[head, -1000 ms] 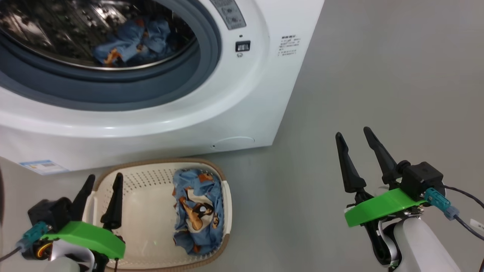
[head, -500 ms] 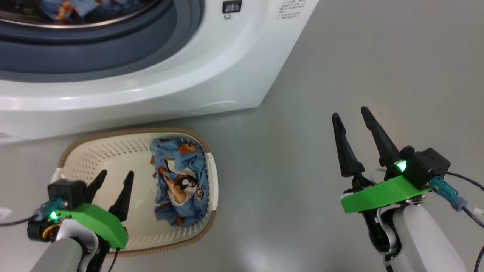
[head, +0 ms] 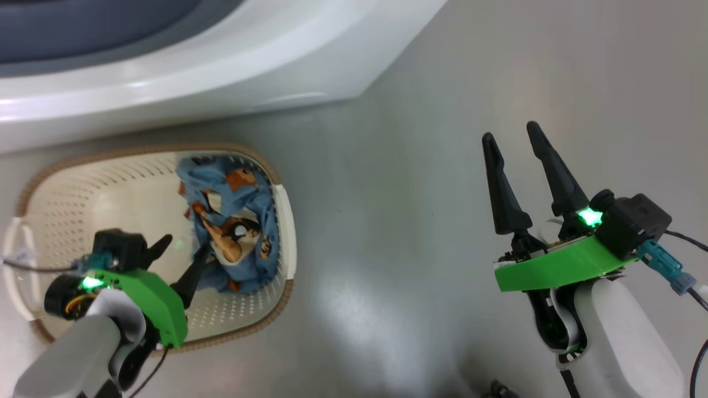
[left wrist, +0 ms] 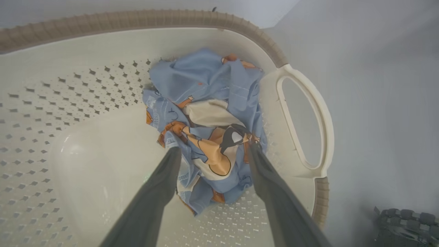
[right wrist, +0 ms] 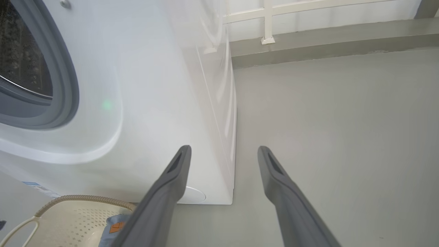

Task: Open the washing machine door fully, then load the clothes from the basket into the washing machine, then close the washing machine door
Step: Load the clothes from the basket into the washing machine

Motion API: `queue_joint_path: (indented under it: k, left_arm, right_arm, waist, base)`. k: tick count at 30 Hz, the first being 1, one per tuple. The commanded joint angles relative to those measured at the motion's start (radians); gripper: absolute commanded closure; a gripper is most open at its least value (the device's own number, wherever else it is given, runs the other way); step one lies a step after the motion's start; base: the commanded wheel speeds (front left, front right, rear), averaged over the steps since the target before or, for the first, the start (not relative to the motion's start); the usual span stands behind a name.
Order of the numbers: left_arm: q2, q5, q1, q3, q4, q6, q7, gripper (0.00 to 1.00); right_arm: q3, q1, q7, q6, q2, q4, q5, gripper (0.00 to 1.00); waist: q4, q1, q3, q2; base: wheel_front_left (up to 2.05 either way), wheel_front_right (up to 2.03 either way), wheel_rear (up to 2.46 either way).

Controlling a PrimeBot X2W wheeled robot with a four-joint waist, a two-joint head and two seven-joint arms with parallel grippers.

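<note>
Clothes (left wrist: 205,113), a crumpled blue bundle printed with orange cartoon animals, lie against the right end wall of the basket (head: 72,188), which stands on the grey floor (head: 387,193) just before the washing machine (head: 221,61). The left gripper (left wrist: 214,149) is coming down above the basket with its fingers apart, one tip on each side of the bundle's near part, still well above the cloth; nothing is clamped yet. To pick well, I judge it should sink much lower so the tips pass the top fold. It should stay off the perforated wall and the handle (left wrist: 305,127) beside the cloth, then close on the thick middle, not a loose edge, so the bundle lifts in one piece without snagging the rim. The right gripper (head: 511,138) hangs over bare floor, well apart from the basket, fingers likewise spread and empty. Against the head view of a second ago, the camera has tipped downward, so the drum (right wrist: 20,51) with a blue garment in it has slid off the top. The left gripper itself has moved from over the basket's left wall across to the bundle, while the right one has also moved lower.
</note>
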Motion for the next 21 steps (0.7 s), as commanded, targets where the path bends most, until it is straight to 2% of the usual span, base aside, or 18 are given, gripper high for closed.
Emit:
queue_joint_path:
  k: [1,6,12,21]
  left_arm:
    - [0.037,-0.015,-0.014,0.016,-0.003,0.001,0.001,0.00]
    - [0.070,-0.084,-0.112,-0.095,0.036,0.001,-0.002,0.00]
    - [0.082,-0.134,-0.183,-0.179,0.060,0.001,0.008,0.00]
    - [0.109,-0.244,-0.280,-0.259,0.115,0.001,0.020,0.00]
  right_arm:
    - [0.025,0.008,-0.008,0.005,-0.004,-0.026,0.011,0.00]
    - [0.046,-0.001,-0.008,0.005,-0.004,-0.049,0.026,0.00]
    - [0.062,-0.010,-0.008,0.005,-0.004,-0.065,0.038,0.00]
    - [0.085,-0.007,-0.008,0.005,-0.004,-0.090,0.054,0.00]
  waist:
    - [-0.028,0.0000,0.059,-0.0001]
    - [-0.059,0.0000,0.136,-0.0001]
    - [-0.079,0.0000,0.189,-0.0001]
    - [-0.121,0.0000,0.254,-0.0001]
  base:
    - [0.00,0.00,0.00]
    - [0.00,0.00,0.00]
    - [0.00,0.00,0.00]
    - [0.00,0.00,0.00]
